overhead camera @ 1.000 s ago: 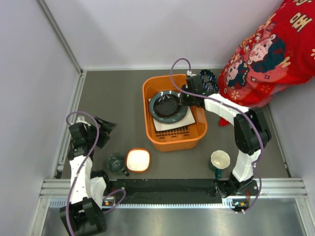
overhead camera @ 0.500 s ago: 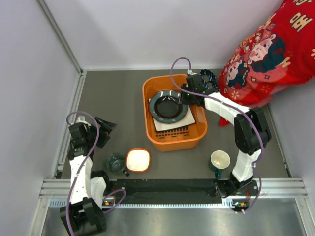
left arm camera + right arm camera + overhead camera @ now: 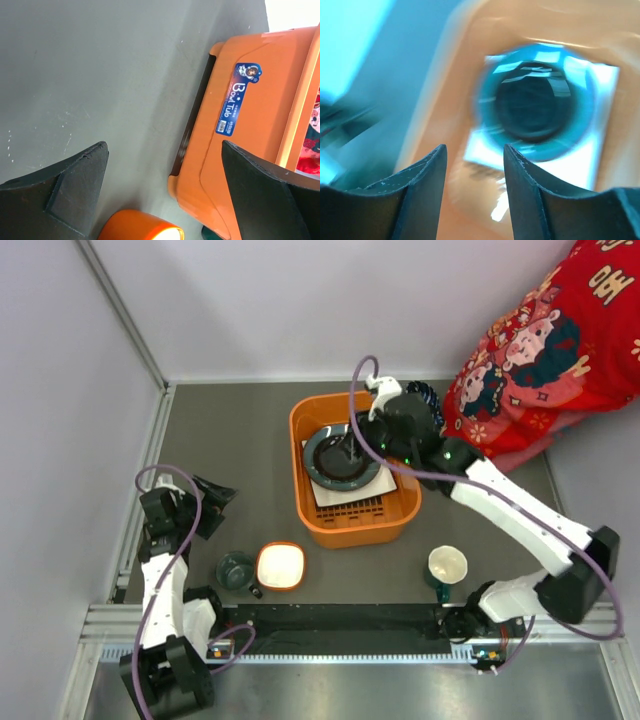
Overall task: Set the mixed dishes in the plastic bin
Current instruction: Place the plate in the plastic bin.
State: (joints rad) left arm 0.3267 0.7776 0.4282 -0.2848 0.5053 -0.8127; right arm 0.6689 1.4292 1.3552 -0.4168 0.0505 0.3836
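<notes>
Dark grey counter between white walls, a red printed bag at far right. In the orange bin, the round plate lies on the white square plate. The right pincer has parted, empty, lifting off that plate; the left pincer gapes wide.

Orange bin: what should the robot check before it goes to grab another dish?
1. Round plate lying in the plastic bin, on top of the white square plate: ok.
2. Right gripper empty, jaws apart with nothing between them: ok.
3. Right gripper high enough to clear the bin's walls: ok; it hangs over the bin.
4. Left gripper wide open and empty: ok.
5. All dishes in the bin: not ok; the orange bowl, teal cup and cream mug stand on the table outside it.
</notes>
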